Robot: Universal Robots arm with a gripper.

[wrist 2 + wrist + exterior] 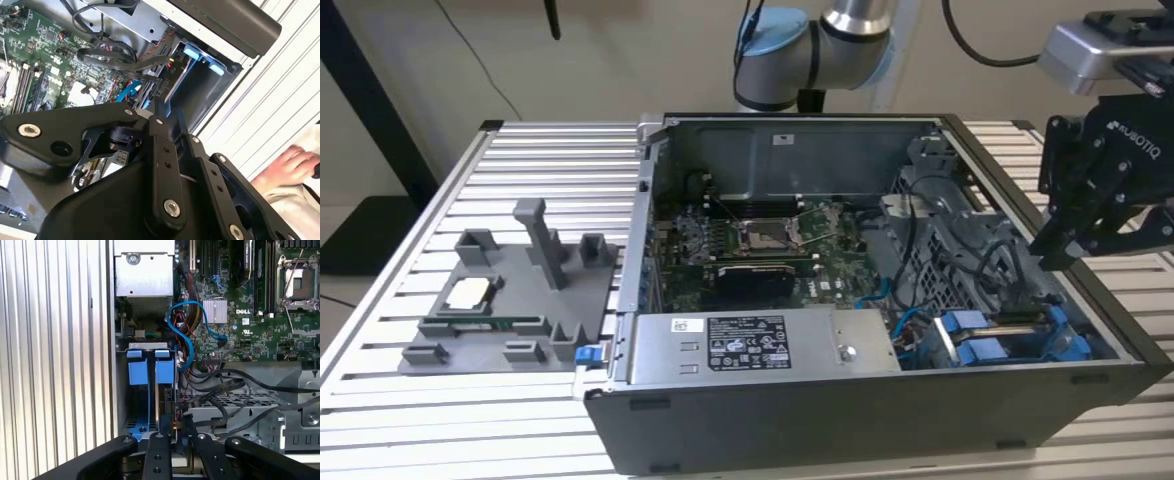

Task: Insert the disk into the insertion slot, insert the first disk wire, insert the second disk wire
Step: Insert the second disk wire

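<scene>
Gripper (pixel 1058 248), fingers drawn narrow, hangs at the exterior view's right, directly above the insertion slot (pixel 1051 342) at lower right, where the blue-framed disk (pixel 165 374) seemingly already sits on edge.

- The gripper (pixel 178 441) is black.
- The insertion slot (pixel 142 405) is grey, with bright blue fittings.
- The motherboard (pixel 761 240) is green.
- The power-supply box (pixel 761 345) is grey (its large label black).
- The table (pixel 440 170) is silver with ribbed lines.
- One cable (pixel 186 340) is blue.
</scene>
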